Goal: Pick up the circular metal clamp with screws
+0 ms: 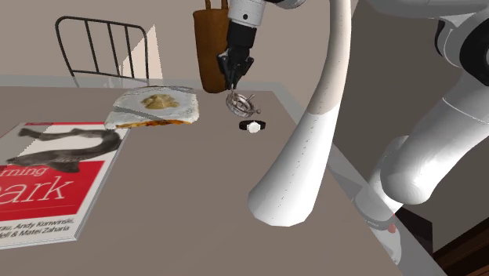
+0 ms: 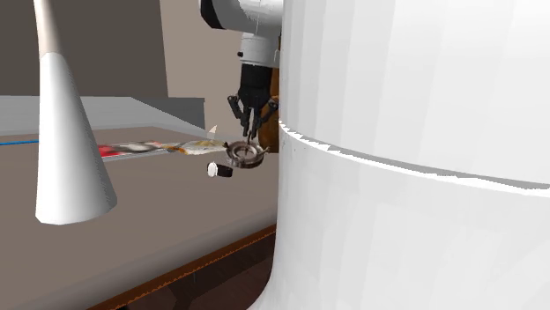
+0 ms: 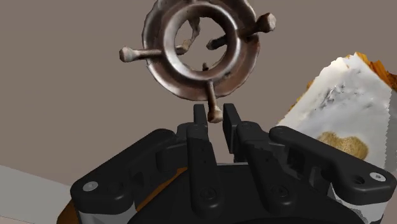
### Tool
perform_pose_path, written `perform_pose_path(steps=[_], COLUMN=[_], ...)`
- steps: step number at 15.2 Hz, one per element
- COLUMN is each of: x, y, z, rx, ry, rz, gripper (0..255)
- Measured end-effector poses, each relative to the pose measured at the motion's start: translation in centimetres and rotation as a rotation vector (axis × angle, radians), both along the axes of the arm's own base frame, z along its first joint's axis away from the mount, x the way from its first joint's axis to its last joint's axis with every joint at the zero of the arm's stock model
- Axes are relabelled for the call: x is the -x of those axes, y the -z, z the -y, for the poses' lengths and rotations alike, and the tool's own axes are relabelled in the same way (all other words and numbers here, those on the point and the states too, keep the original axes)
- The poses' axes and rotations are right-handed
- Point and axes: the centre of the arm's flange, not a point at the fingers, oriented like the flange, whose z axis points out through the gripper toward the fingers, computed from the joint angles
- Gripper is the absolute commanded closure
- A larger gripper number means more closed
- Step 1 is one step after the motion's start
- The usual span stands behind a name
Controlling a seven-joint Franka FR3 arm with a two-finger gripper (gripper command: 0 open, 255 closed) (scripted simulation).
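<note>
The circular metal clamp (image 3: 198, 48) is a brownish metal ring with several screws sticking out of its rim. My black gripper (image 3: 215, 116) is shut on the tip of one of those screws, and the ring hangs beyond the fingertips (image 3: 200, 118). In the shoulder view the gripper (image 1: 233, 83) points down at the table's far side with the clamp (image 1: 241, 102) just under it. The second exterior view has the clamp (image 2: 245, 154) tilted below the gripper (image 2: 249, 132), close over the brown table (image 2: 132, 211); I cannot tell whether it touches.
A small black and white object (image 1: 251, 125) lies just in front of the clamp. To its left sits a foil-wrapped food packet (image 1: 155, 108), and a red and white book (image 1: 47, 176) lies nearer. A brown bag (image 1: 210, 47) and a chair (image 1: 102, 43) stand behind the table.
</note>
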Motion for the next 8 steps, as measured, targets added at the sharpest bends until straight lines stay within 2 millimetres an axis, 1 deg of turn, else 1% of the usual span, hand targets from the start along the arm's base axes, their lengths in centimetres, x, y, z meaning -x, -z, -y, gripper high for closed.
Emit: perform_pose_path(steps=[8], x=[-0.1], y=[-4.0], z=[0.0], rx=[0.000], ry=[0.000], rz=[0.000], gripper=[255])
